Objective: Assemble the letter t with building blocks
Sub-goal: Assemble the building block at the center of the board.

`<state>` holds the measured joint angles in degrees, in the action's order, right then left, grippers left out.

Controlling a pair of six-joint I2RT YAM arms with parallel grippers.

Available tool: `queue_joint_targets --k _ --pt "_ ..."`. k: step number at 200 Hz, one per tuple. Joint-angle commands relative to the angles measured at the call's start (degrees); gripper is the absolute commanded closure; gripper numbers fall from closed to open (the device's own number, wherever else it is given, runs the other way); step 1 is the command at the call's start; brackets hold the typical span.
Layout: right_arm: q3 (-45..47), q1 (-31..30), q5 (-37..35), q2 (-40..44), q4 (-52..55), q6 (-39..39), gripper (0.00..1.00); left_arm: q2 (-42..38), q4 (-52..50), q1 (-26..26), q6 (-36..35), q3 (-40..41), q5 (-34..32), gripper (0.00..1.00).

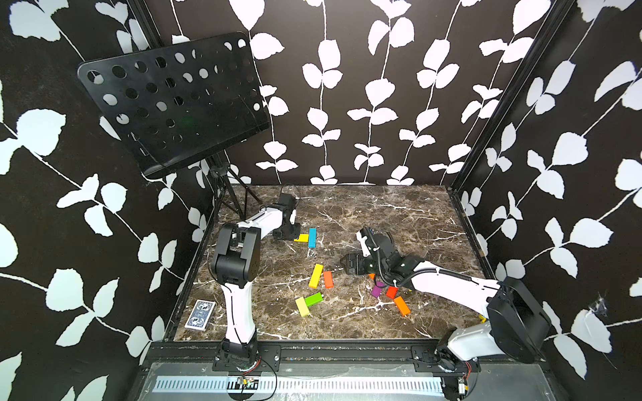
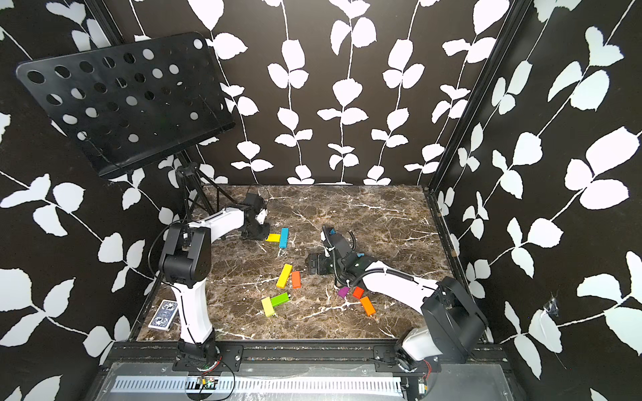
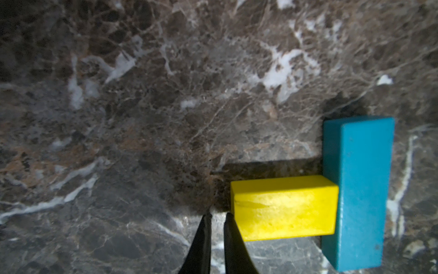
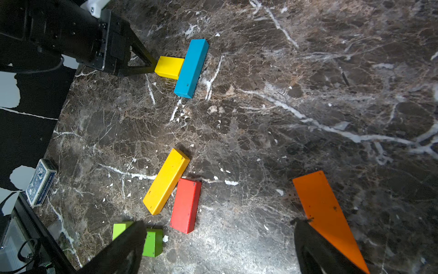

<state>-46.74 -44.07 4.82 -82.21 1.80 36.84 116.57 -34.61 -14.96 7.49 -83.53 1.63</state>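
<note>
Fingers (image 3: 201, 244) of the left gripper (image 3: 216, 214) stand narrow, only a slit apart, with nothing between them. Their tips are low over the counter (image 1: 399, 215), right at the free end of a short yellow block (image 3: 284, 208). That block's other end butts against the long side of a blue block (image 3: 358, 189), so the two make a sideways T. This start of the letter t lies flat on the far left part of the counter, seen in both top views.

The right gripper (image 4: 219, 224) hovers near the middle of the counter. Its fingers (image 4: 123, 251) are spread wide and hold nothing. An orange block (image 4: 327, 213) lies just beside one of them.

Between the two grippers, nearer the front, a long yellow block (image 1: 316, 276) touches a red-orange block (image 1: 328, 279). Nearer still, a green block (image 1: 313, 299) meets a pale yellow block (image 1: 302, 306) at a corner. On the right, under the right arm, a purple block (image 1: 376, 291), a red block (image 1: 392, 292) and a longer orange block (image 1: 402, 305) lie close together.

A deck of cards (image 1: 200, 315) sits at the near left corner. A black music stand (image 1: 173, 100) rises at the far left.
</note>
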Motion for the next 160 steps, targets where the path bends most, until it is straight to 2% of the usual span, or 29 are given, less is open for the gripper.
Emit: queue_joint_targets --k 1,160 --pt "1.0 0.3 -0.3 1.1 -1.7 0.2 0.05 -0.9 -1.9 0.2 0.2 0.1 0.4 0.85" --pt "0.8 0.3 0.2 0.6 -2.0 0.2 0.04 -1.0 -2.0 0.2 0.7 0.0 1.0 0.84"
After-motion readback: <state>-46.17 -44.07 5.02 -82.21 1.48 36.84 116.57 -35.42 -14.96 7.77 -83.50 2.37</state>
